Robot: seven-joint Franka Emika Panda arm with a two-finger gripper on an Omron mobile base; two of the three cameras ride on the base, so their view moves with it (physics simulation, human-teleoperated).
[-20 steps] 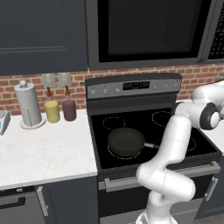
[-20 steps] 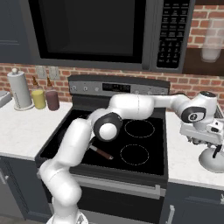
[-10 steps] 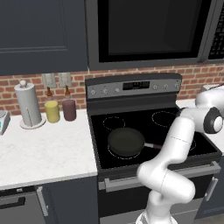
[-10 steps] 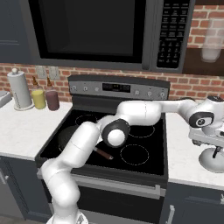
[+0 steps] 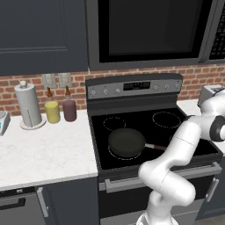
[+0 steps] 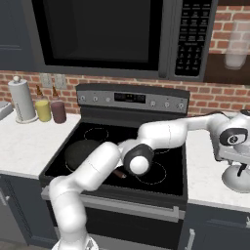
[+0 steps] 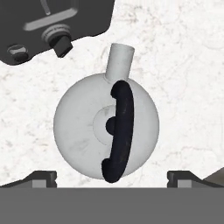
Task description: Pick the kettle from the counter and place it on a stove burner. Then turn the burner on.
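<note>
From the left base view, the arm reaches right past the cooktop (image 5: pixel 149 132). The right base view shows the kettle (image 6: pixel 238 177) on the counter (image 6: pixel 207 176) under the gripper (image 6: pixel 233 155). In the hand view the fingers (image 7: pixel 41 177) stand apart astride the kettle's handle (image 7: pixel 120 131); an off-centre descent could knock it toward the toaster (image 7: pixel 52 26).

In the hand view, the small rounded silvery-white kettle (image 7: pixel 105 127) sits on the white veined stone worktop (image 7: pixel 183 87) with bare slab on both sides of its body, room enough for the wide-apart fingertips (image 7: pixel 39 178) of the gripper (image 7: pixel 112 180). A boxy dark-fronted toaster (image 7: pixel 52 26) crowds the corner near the spout. On the glossy black glass cooktop (image 5: pixel 176 127), a dark round frying pan (image 5: pixel 126 143) covers the front left ring; the pale-grey circle of the back right burner (image 5: pixel 166 119) lies bare.
</note>
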